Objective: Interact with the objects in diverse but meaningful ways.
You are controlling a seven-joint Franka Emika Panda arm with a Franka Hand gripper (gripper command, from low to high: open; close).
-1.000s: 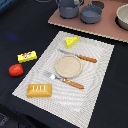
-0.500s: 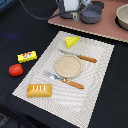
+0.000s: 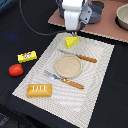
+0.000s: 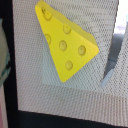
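The yellow cheese wedge (image 3: 72, 41) lies at the far edge of the striped placemat (image 3: 100, 75). My gripper (image 3: 71, 31) hangs just above it, its white body behind the wedge. The wedge (image 4: 65, 45) with its round holes fills the wrist view; the fingers are too unclear there to tell whether they are open or shut, and nothing is held. At the exterior view's left, off the mat, lie the red tomato (image 3: 16, 70) and the yellow red-marked packet (image 3: 27, 56). An orange-brown bread loaf (image 3: 39, 90) sits on the mat's near corner. The blue-grey pot (image 3: 96, 12) stands behind the arm, partly hidden.
A tan plate (image 3: 68, 66) sits mid-mat between an orange-handled knife (image 3: 79, 56) and an orange-handled fork (image 3: 65, 80). A grey blade-like shape (image 4: 112, 55) shows beside the wedge. A pale bowl (image 3: 122, 16) stands on the brown board (image 3: 110, 31) at the back.
The arm has come into the exterior view from the back and dropped down over the cheese wedge. The objects on the mat and table have not moved.
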